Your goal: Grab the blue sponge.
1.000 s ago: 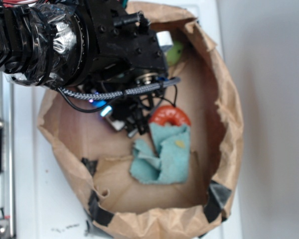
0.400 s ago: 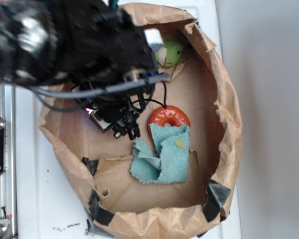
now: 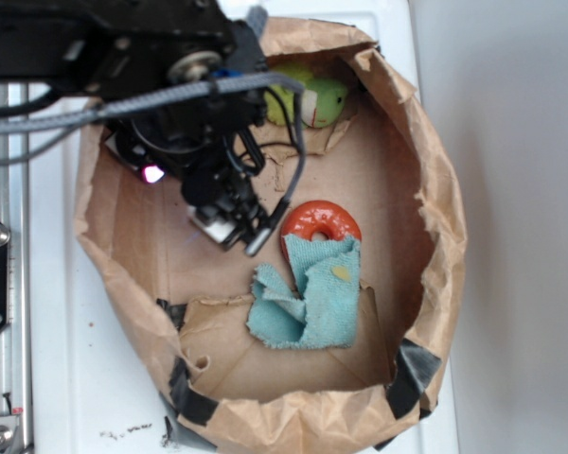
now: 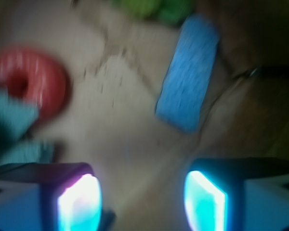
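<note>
A bright-blue sponge lies on tan cardboard beside a glossy red-orange ring and a teal terry cloth marked with a single yellow spot. A lime-green toy sits against the brown paper bag wall, patched with black tape. The black hand glows magenta and cyan.

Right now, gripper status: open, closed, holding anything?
Gripper: open, holding nothing; the blue sponge lies ahead of the fingers, untouched.
</note>
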`<action>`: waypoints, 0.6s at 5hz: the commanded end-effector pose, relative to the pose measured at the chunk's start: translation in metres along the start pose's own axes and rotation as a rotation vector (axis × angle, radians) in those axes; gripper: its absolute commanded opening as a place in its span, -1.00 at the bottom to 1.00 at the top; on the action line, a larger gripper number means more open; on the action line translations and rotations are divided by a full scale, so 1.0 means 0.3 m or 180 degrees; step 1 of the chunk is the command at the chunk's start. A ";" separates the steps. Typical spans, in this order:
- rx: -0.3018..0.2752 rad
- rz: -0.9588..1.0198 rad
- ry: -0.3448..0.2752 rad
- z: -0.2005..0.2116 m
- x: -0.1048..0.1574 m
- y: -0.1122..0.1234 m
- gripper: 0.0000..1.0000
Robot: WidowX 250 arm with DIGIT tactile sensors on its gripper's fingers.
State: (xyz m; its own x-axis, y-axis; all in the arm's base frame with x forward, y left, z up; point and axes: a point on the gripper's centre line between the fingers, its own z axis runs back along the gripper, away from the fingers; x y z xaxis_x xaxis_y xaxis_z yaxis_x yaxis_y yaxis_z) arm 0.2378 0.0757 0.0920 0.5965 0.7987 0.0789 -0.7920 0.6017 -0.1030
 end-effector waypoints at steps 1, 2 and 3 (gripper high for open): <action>0.0077 0.0382 -0.0440 0.002 0.122 -0.010 1.00; 0.0211 0.0479 -0.0476 -0.025 0.155 -0.018 1.00; 0.0371 0.0458 -0.0512 -0.051 0.178 -0.017 1.00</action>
State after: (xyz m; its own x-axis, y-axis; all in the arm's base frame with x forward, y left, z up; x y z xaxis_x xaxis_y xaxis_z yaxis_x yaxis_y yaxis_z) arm 0.2786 0.1083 0.0609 0.4641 0.8655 0.1886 -0.8836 0.4673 0.0295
